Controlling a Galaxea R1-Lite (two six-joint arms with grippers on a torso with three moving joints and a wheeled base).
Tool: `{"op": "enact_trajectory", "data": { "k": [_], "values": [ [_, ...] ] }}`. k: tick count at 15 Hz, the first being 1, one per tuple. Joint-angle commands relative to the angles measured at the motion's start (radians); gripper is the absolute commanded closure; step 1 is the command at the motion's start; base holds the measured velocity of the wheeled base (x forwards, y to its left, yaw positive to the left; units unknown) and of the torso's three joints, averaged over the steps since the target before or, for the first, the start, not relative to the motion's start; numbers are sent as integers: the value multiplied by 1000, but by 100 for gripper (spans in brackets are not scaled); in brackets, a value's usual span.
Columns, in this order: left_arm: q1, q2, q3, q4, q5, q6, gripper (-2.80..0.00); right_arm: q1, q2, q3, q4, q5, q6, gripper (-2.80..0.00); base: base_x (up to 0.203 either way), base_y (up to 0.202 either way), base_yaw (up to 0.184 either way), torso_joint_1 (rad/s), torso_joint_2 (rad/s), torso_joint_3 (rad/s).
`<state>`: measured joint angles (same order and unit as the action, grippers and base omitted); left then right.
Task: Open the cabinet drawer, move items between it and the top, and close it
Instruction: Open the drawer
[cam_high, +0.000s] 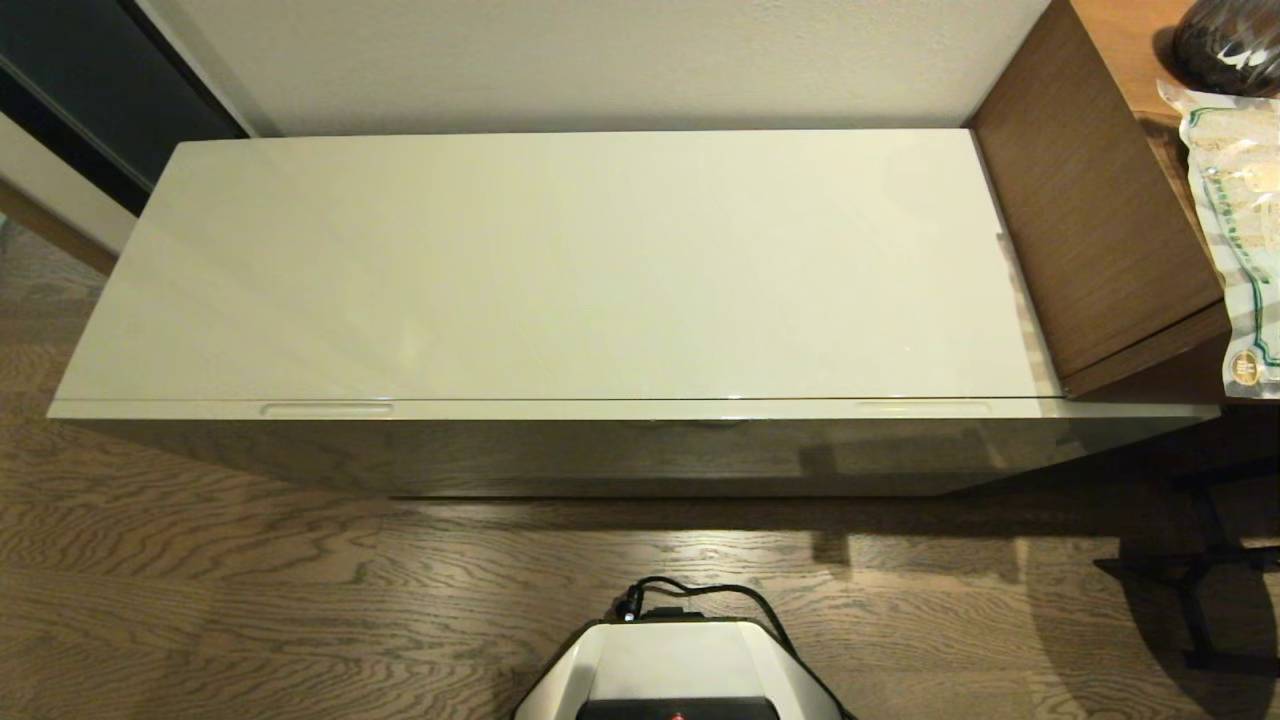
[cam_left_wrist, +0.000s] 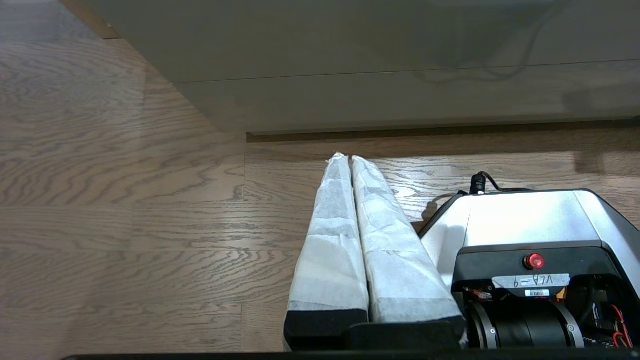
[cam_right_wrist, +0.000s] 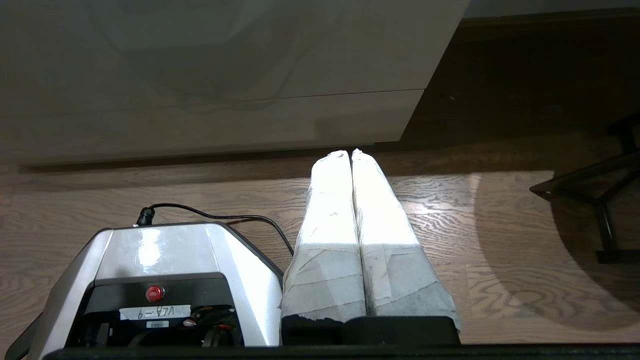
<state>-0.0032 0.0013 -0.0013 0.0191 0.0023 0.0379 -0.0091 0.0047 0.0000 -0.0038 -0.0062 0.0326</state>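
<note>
**Both claws parked low, drawer shut**

Left claw (cam_left_wrist: 350, 158): seen only from its own wrist camera, hanging low beside the robot base (cam_left_wrist: 525, 220), its tips aimed at the foot of the cabinet. Its two white-wrapped fingers (cam_left_wrist: 332, 235) are pressed together along their whole length, with nothing between them. Right claw (cam_right_wrist: 350, 152): the same pose on the other side of the base, two padded fingers (cam_right_wrist: 385, 235) pressed together and gripping nothing, above the wooden floor (cam_right_wrist: 500, 225). Neither arm appears in the head view.

The cabinet drawer (cam_high: 640, 409) sits fully pushed in, its upper edge flush under the top (cam_high: 560, 270). Two slim oblong notches are visible on that edge, one towards the robot's left (cam_high: 326, 408) and one towards its right (cam_high: 922, 406). The top is a single long glossy panel against the wall.

To the robot's right stands the brown wood-grain table (cam_high: 1090, 200), higher than the cabinet and touching its end. On it lies one clear plastic packet (cam_high: 1235, 220) with pale beige contents and green-white labelling, cut off by the frame edge. Behind the packet is one dark rounded object (cam_high: 1228, 45), too cropped to identify.
</note>
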Motion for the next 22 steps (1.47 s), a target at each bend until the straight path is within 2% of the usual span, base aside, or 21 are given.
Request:
{"op": "enact_trajectory", "data": {
  "k": [1, 4, 6, 8, 10, 11, 14, 17, 19, 20, 22],
  "values": [
    [0, 0, 0, 1, 1, 0, 0, 0, 1, 0, -1, 0, 0, 0, 0, 0, 0, 0, 0, 0],
    [0, 0, 0, 1, 1, 0, 0, 0, 1, -4, -2, -5, -9, 0, 0, 0, 0, 0, 0, 0],
    [-1, 0, 0, 1, 1, 2, 0, 0, 1, -101, 47, -1, -14, 0, 0, 0, 0, 0, 0, 0],
    [-1, 0, 0, 1, 1, 1, 0, 0, 2, -318, 247, 41, -16, 0, 0, 0, 0, 0, 0, 0],
    [0, 0, 0, 1, 1, 0, 0, -1, 43, -620, 405, 109, -13, 0, 0, 0, 0, 0, 0, 0],
    [-1, 0, 0, 1, 1, 0, 0, -7, 114, -727, 435, 131, 17, 0, 0, 0, 0, 0, 0, 0],
    [0, 0, 0, 1, 1, 0, 0, -22, 446, -926, 469, 201, 125, 0, 0, 0, 0, 0, 0, 0],
    [0, 0, 0, 1, 1, 0, 0, -28, 745, -984, 495, 364, 150, 0, 0, 0, 0, 0, 0, 0],
    [-1, 0, 0, 1, 1, 0, 0, -17, 910, -998, 499, 429, 141, 0, 0, 0, 0, 0, 0, 0],
    [-1, 0, 1, 1, 1, 0, 0, 3, 972, -1006, 496, 437, 145, 0, 0, 0, 0, 0, 0, 0],
    [-1, 0, 0, 1, 1, 0, 0, 158, 1114, -1013, 457, 297, 209, 0, 0, 0, 0, 0, 0, 0]
  ]
}}
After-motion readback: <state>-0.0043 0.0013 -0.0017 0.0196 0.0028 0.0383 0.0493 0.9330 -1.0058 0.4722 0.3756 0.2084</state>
